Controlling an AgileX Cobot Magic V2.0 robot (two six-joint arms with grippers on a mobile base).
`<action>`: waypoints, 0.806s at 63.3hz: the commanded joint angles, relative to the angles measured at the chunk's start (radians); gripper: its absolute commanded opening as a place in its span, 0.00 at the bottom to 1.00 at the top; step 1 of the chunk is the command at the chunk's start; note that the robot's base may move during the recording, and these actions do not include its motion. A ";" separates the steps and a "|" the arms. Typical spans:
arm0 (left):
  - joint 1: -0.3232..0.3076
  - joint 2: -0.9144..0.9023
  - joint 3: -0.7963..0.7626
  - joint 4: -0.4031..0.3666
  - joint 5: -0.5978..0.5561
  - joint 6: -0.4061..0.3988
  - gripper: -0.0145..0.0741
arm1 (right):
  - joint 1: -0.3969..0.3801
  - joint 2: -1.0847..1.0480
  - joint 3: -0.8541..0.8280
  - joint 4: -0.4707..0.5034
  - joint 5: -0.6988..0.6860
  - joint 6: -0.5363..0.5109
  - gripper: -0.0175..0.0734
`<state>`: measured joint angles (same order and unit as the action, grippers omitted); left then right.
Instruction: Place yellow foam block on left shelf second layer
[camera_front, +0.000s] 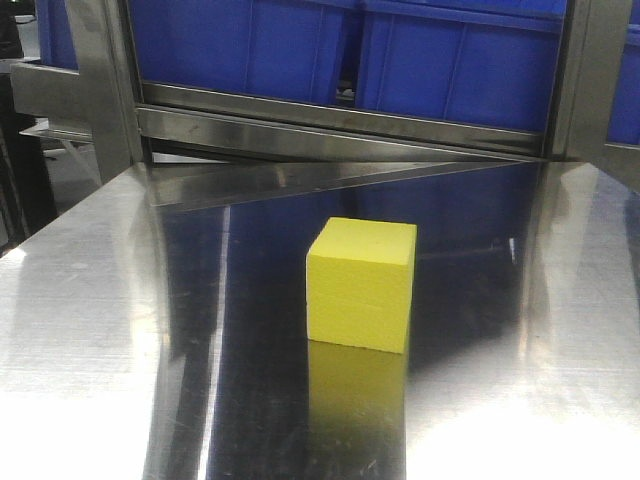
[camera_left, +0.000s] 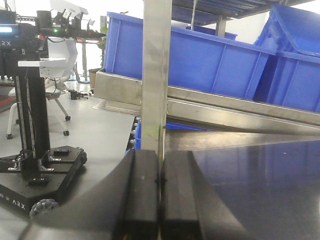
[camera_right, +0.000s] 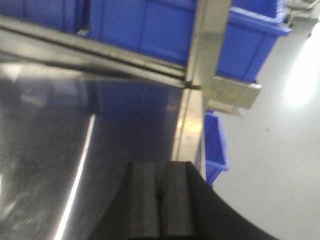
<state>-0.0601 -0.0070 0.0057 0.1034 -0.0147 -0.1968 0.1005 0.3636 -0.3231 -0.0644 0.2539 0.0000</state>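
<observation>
The yellow foam block (camera_front: 362, 284) sits upright on the shiny steel shelf surface (camera_front: 100, 300), near its middle, in the front view only. Neither gripper shows in the front view. My left gripper (camera_left: 160, 165) is shut and empty, with its black fingers (camera_left: 145, 195) pressed together, near the shelf's left upright post (camera_left: 156, 75). My right gripper (camera_right: 159, 172) is shut and empty, with its fingers (camera_right: 175, 200) together, near the shelf's right edge (camera_right: 189, 130). The block is out of view in both wrist views.
Blue plastic bins (camera_front: 450, 60) stand on the tilted rack behind the block, and also show in the left wrist view (camera_left: 200, 60) and the right wrist view (camera_right: 150, 25). Steel uprights (camera_front: 100, 80) flank the shelf. Another robot base (camera_left: 40, 175) stands on the floor at the left.
</observation>
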 joint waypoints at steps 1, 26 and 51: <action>-0.006 -0.018 0.025 -0.004 -0.090 -0.005 0.32 | 0.049 0.085 -0.073 -0.017 -0.055 0.000 0.25; -0.006 -0.018 0.025 -0.004 -0.090 -0.005 0.32 | 0.206 0.496 -0.276 -0.017 0.098 0.130 0.55; -0.006 -0.018 0.025 -0.004 -0.090 -0.005 0.32 | 0.378 0.849 -0.572 -0.037 0.401 0.773 0.88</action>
<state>-0.0601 -0.0070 0.0057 0.1034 -0.0147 -0.1968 0.4496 1.1685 -0.8138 -0.0726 0.6348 0.6192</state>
